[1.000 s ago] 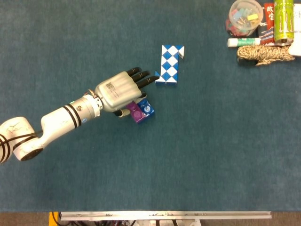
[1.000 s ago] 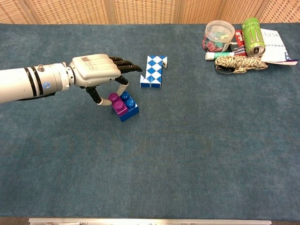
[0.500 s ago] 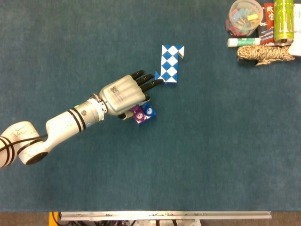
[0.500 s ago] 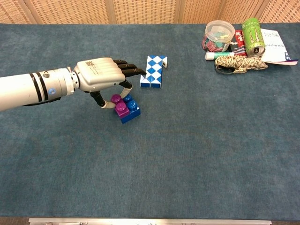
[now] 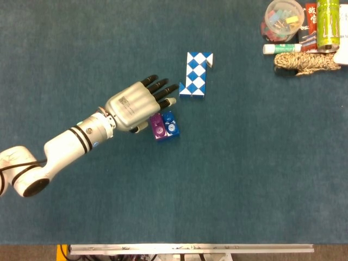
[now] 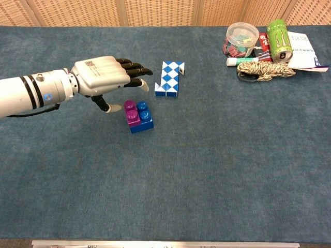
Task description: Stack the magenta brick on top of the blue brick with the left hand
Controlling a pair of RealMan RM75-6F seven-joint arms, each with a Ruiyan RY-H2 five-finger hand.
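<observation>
1. The left hand (image 6: 101,76) has let go of the magenta brick (image 6: 131,112) and lifted back to the left since 0.5 s ago; then its thumb and a finger bracketed the brick, now a gap shows between them in the chest view.
2. Its fingers (image 5: 161,90) are spread apart and hold nothing, hovering just left of and above the bricks.
3. The magenta brick sits on the left half of the blue brick (image 6: 142,120), studs up; the pair has shifted only slightly from the earlier frame.
4. In the head view the magenta brick (image 5: 157,126) covers the left side of the blue brick (image 5: 171,126).
5. The counter (image 6: 217,165) is covered in dark teal carpet-like cloth; woven tan panels (image 6: 155,11) stand along its far edge.
6. A blue-and-white snake puzzle (image 6: 169,78) lies just beyond the bricks.
7. At the far right a clear plastic tub (image 6: 241,39) holds small coloured pieces; beside it stand a green can (image 6: 280,33), a glue stick (image 6: 241,61) and a coil of rope (image 6: 265,71).
8. The right hand does not show in either view.
</observation>
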